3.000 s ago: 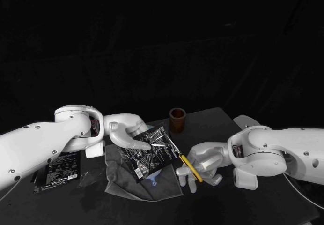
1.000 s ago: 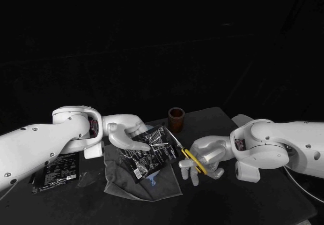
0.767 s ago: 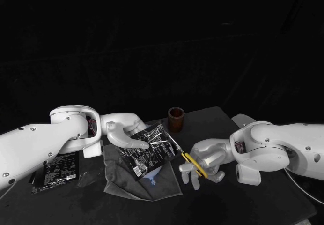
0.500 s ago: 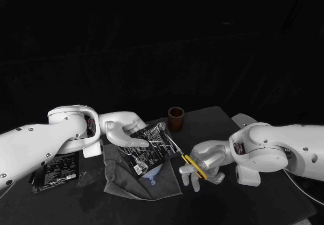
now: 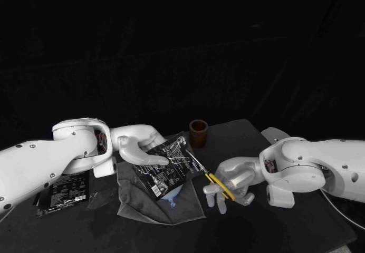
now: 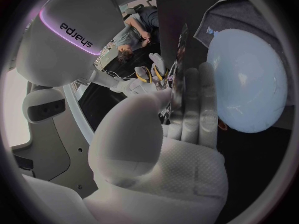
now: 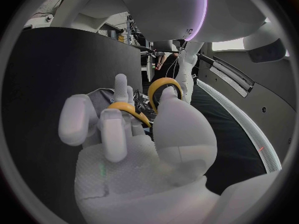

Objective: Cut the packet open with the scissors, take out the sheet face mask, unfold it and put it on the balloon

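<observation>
"Black matte table, crumpled grey cloth on it — where's the packet?"

"Raised over the cloth: flat glossy dark foil, pinched in the left hand, thumb in front, fingers behind. A smooth, round, pale blue balloon lies beneath."

"And the scissors?"

"Yellow loop handles around the fingers of the right hand — thin blades at the packet's right edge."

Packet above cloth and balloon, scissors just right of it — cup behind, spare packets left
</observation>
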Controlling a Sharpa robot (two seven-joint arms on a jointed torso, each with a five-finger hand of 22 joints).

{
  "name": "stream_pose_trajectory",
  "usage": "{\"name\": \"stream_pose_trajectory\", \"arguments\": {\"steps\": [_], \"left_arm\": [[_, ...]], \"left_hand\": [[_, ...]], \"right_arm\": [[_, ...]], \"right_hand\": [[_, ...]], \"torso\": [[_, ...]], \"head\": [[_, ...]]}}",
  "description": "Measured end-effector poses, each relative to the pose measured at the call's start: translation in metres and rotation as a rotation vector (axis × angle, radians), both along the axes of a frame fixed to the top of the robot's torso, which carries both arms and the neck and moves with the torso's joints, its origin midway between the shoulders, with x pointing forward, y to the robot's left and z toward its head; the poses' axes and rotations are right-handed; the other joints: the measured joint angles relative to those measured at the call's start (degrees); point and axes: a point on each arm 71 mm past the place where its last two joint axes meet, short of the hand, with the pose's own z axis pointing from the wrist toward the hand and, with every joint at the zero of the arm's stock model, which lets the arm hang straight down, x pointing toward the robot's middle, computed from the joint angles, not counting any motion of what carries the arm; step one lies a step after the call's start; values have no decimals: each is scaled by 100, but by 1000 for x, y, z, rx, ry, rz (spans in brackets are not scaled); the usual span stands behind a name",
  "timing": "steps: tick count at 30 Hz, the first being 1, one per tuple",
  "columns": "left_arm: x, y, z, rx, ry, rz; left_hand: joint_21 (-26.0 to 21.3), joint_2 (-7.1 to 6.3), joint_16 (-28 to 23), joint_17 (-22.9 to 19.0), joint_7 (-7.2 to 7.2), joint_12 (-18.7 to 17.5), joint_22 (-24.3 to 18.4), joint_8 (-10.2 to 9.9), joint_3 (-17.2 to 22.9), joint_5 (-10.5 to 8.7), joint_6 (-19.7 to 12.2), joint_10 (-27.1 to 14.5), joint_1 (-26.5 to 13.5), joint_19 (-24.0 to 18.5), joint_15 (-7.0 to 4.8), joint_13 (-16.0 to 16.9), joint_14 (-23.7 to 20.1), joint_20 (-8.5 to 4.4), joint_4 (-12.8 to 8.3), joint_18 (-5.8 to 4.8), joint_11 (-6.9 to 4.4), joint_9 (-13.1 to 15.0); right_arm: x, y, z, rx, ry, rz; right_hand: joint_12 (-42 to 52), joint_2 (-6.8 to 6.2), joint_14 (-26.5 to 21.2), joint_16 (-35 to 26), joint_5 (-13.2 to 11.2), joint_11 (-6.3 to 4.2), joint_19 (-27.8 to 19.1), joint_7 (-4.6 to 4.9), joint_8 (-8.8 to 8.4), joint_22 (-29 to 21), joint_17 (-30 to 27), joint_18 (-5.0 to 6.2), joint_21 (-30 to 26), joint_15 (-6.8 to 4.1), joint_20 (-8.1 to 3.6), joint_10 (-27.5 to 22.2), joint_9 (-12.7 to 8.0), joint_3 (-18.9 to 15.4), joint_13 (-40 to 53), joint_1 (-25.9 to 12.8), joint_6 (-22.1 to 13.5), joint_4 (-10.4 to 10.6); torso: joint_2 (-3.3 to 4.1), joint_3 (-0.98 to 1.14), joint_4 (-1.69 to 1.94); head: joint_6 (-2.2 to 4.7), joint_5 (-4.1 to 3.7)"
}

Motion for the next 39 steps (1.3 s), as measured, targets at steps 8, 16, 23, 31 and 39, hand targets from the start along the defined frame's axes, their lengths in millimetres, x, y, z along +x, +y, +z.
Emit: {"name": "stream_pose_trajectory", "arguments": {"steps": [8,16,23,31,39], "left_arm": [[-2,-1,0,-2,0,-6],[-3,-2,1,-2,0,-12],[-3,-2,1,0,1,-12],[-4,-2,0,1,3,-15],[-5,-3,1,1,4,-20]], "left_hand": [[0,0,0,4,-1,-1,5,-10,0,6,-1,-1,0,-7,0,-1,-1,7,0,4,1,0],[0,0,0,7,-1,-1,5,17,0,6,-3,3,0,-7,1,4,-1,8,0,8,-3,0],[-1,0,0,8,-6,-6,4,18,0,5,-9,13,0,-7,9,4,-9,8,0,12,-13,0],[-1,0,0,8,12,-6,4,17,0,2,7,13,0,-7,10,4,-9,9,0,13,-13,0],[-2,0,0,15,-1,-6,10,3,0,-14,20,12,0,-7,11,3,-8,9,0,10,-12,0]], "right_arm": [[-1,1,3,0,-10,7],[1,0,10,1,-32,7],[2,-3,14,2,-45,1],[5,-1,16,2,-52,10],[9,4,15,2,-50,27]], "right_hand": [[-24,0,0,0,0,0,0,0,0,-2,1,-2,-23,0,0,0,-11,0,-22,0,0,0],[-31,0,0,-1,0,0,0,-1,0,-1,5,-5,-48,0,0,0,-18,0,-41,0,0,0],[-59,0,0,-1,0,1,0,-1,0,2,5,-11,-77,0,0,-1,-25,0,-75,0,-1,0],[-205,0,0,-2,0,50,0,-2,0,2,1,50,-112,0,0,-115,-61,-40,-194,0,0,7],[-311,-313,14,-20,0,179,-75,148,-67,0,0,50,-189,97,75,-587,-155,-16,-601,-43,-172,32]], "torso": [[1,3,-1],[0,3,0],[0,-1,3],[1,-4,7],[3,-4,11]], "head": [[3,8],[-1,12],[20,-2],[37,-9],[23,-1]]}}
